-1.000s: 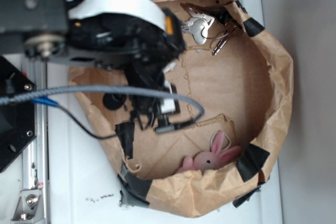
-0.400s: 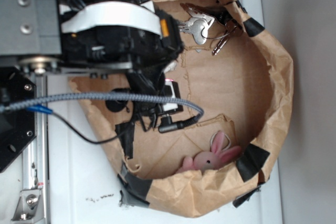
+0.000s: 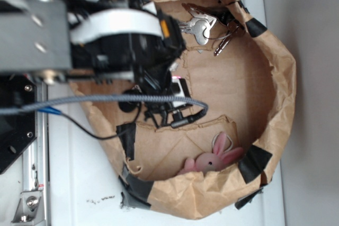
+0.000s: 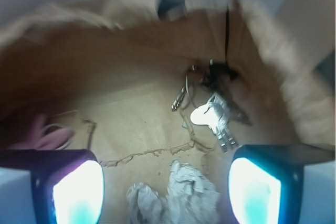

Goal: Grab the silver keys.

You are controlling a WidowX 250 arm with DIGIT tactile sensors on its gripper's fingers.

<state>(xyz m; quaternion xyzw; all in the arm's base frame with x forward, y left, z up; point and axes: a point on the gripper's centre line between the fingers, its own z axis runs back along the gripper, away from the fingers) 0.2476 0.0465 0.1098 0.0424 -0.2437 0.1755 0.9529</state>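
The silver keys (image 3: 198,27) lie on the brown paper floor at the top of the exterior view, by the bag's wall. In the wrist view the silver keys (image 4: 212,116) sit ahead and to the right, their blades close to the right finger (image 4: 254,190). My gripper (image 4: 167,192) is open. A crumpled white paper wad (image 4: 176,195) lies on the floor between the fingers, untouched. In the exterior view the black arm (image 3: 122,41) covers the gripper, left of and below the keys.
A brown paper bag with a rolled-down rim (image 3: 280,78) rings the work area, patched with black tape (image 3: 254,162). A pink plush bunny (image 3: 214,158) leans on the lower wall; its ears (image 4: 44,135) show at the wrist view's left. A grey cable (image 3: 106,99) crosses the arm.
The arm's gripper end has shifted right and slightly up in the exterior view, closer to the keys. The keys, the bunny and the bag have not moved.
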